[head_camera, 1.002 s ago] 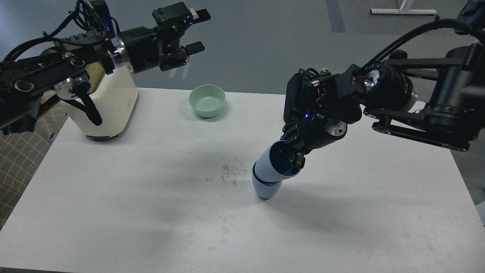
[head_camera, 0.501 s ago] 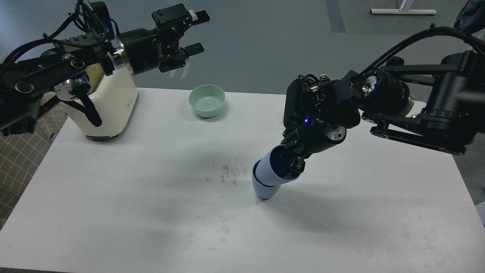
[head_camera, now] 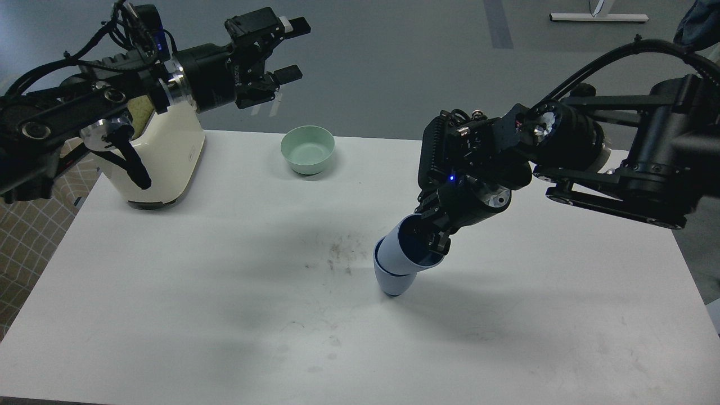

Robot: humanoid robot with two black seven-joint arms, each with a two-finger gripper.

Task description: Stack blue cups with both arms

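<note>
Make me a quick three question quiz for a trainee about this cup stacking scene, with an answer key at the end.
1. True or false: the upper blue cup sits straight and fully seated in the lower blue cup.
2. Which end effector is at the cups: the left end effector or the right end effector?
3. Multiple choice: the pale green bowl is A) inside a cup, B) alone near the table's far edge, C) held by an arm.

Key
1. False: it is tilted in the lower cup.
2. The right one; the left is open in the air, holding nothing.
3. B
</note>
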